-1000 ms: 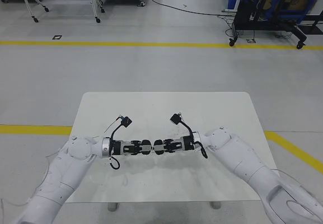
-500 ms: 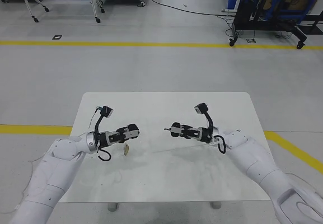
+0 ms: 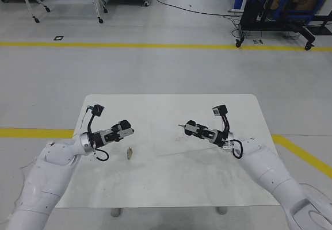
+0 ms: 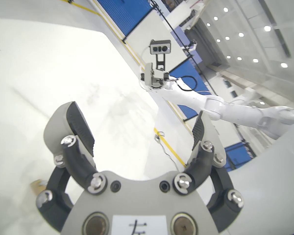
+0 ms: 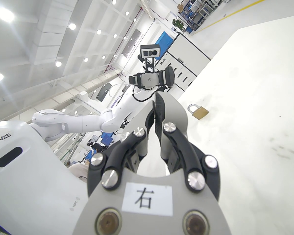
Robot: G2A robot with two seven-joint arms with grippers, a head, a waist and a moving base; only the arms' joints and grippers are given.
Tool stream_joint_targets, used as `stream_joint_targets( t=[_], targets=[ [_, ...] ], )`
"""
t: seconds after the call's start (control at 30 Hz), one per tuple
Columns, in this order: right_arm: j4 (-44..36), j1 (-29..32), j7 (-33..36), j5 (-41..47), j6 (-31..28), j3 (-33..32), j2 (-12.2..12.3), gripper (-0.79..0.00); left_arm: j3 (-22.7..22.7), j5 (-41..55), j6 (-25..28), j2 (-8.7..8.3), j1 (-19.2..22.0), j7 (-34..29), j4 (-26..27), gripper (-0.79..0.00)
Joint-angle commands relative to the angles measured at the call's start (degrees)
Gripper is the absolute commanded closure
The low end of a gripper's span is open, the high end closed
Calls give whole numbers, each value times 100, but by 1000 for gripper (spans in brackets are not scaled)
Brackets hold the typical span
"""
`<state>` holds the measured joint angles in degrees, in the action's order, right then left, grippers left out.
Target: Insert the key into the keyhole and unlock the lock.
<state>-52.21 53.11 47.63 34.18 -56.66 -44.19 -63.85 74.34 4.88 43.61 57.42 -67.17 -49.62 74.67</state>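
Small brass padlock (image 3: 129, 153), likely heavy, rigid, best held by its body, lies left of centre on the table (image 3: 212, 172); left gripper (image 3: 126, 127) gapes above it, right gripper (image 3: 184, 126) pinches a thin key (image 3: 180, 124).

Bright, even light here, pouring down from rows of round ceiling lamps (image 5: 72, 26) caught in both wrist views, each one flaring white. The white table (image 3: 171, 184) glares hard, nearly washed out in the left wrist view. The padlock (image 5: 198, 111) throws just a faint, soft shadow. Both wrist views bend strongly toward their edges, the table's rim bowing
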Motion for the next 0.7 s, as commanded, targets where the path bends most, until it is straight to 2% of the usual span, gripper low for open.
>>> stream_joint_targets(
  t=[0.0,0.07,0.13,0.2,0.27,0.37,0.5,0.63,0.67],
  targets=[
    [0,0,0,0,0,0,0,0,465,-1339,-69,-102,-400,423,446,-785],
    [0,0,0,0,0,0,0,0,773,-2519,-403,-167,-809,806,1012,-785],
    [0,0,0,0,0,0,0,0,877,-3817,-995,-192,-1207,1206,1602,-785],
    [0,0,0,0,0,0,0,0,727,-4828,-1458,-185,-1559,1472,2098,-785],
    [0,0,0,0,0,0,0,0,524,-5463,-1722,-172,-1730,1562,2334,-733],
    [0,0,0,0,0,0,0,0,121,-6172,-2224,-121,-1707,1584,2375,-696],
    [0,0,0,0,0,0,0,0,-418,-6509,-2601,-21,-1384,1466,2136,-606],
    [0,0,0,0,0,0,0,0,-678,-6673,-2684,34,-1174,1378,1968,-360],
    [0,0,0,0,0,0,0,0,-701,-6710,-2701,40,-1154,1371,1957,-345]
  ],
)
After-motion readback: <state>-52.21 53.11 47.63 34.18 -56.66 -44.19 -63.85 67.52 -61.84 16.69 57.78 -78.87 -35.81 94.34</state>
